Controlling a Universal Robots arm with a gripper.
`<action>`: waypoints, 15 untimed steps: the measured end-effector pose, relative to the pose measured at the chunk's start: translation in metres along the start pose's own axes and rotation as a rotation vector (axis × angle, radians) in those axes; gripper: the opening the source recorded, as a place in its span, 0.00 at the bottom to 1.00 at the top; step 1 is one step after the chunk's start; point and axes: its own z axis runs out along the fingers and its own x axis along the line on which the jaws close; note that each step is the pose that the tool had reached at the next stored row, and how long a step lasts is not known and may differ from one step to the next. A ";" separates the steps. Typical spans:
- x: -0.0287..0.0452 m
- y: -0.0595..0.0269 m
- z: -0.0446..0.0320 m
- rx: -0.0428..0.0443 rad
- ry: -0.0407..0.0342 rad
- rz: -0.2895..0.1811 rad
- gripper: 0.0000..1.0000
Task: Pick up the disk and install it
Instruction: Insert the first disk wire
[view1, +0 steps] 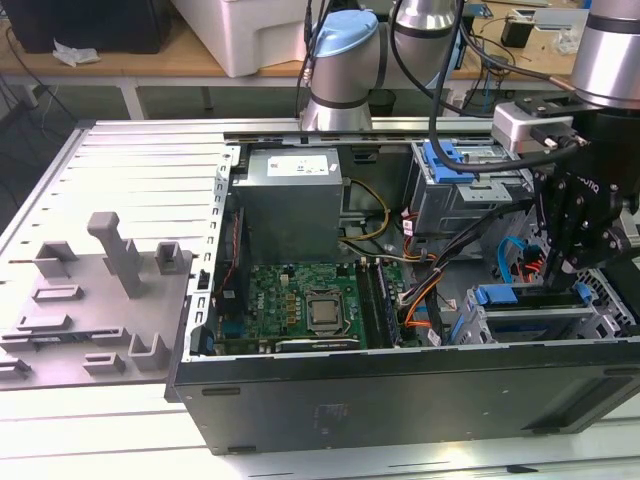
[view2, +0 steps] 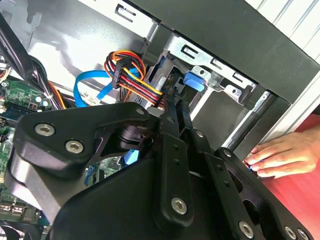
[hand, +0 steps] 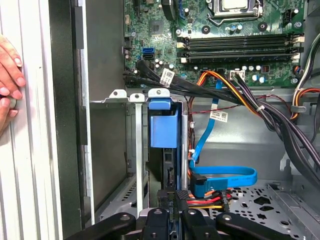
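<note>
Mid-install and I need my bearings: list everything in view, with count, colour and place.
computer case: one, black, open, middle of the exterior view.
motherboard: one, green, inside the case.
power supply box: one, grey, white sticker, beside the motherboard.
drive cage: one, grey metal, inside the case.
disk: one, blue-framed, standing in a drive cage slot.
cables: several, blue, black, orange-red-yellow, beside the drive cage.
fixture tray: one, grey, at the exterior view's left.
person's hand: one, beside the case's outer wall.
arm: one, silver and pale blue, behind the case.
tool: one, black, at the disk.
</note>
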 end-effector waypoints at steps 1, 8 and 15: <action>0.0000 0.0000 -0.0002 0.0000 0.0000 0.000 0.17; -0.0004 0.0002 -0.0006 0.0001 0.0002 0.000 0.17; -0.0007 -0.0003 -0.0006 0.0001 0.0001 0.000 0.17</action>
